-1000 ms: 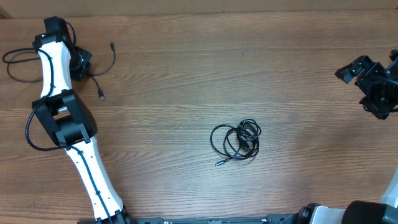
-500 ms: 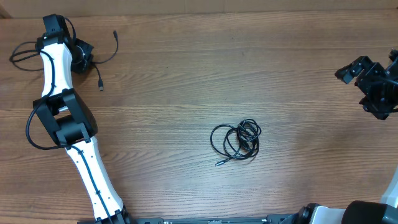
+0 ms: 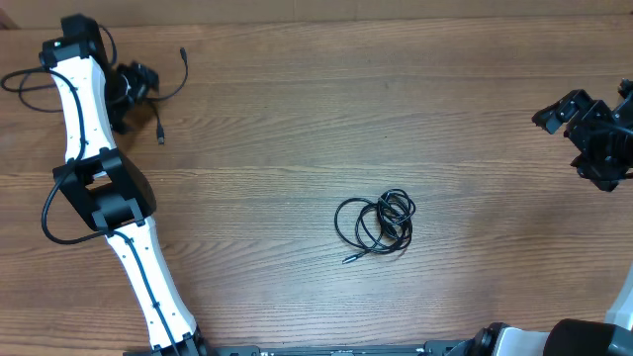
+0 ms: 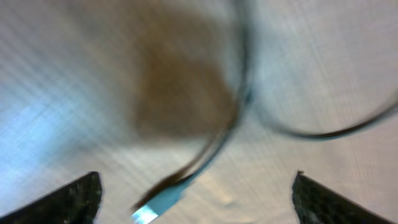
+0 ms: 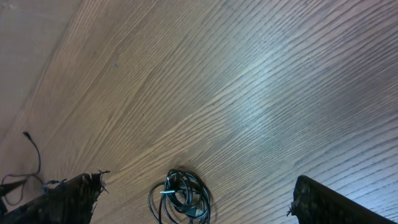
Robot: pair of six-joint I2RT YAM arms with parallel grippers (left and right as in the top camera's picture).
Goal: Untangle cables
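The left hand (image 4: 196,198) hangs over the far left corner of the desk (image 3: 297,129) with its fingers (image 4: 74,199) spread wide. A loose cable (image 4: 244,68) runs across the gap between them, its pale plug end low in the wrist view. The view is too blurred to tell whether it touches either finger. The coiled cables (image 3: 375,223) lie bunched near the middle of the desk, well apart from both arms. The right hand (image 5: 196,193) hovers at the right edge, fingers wide apart, holding nothing.
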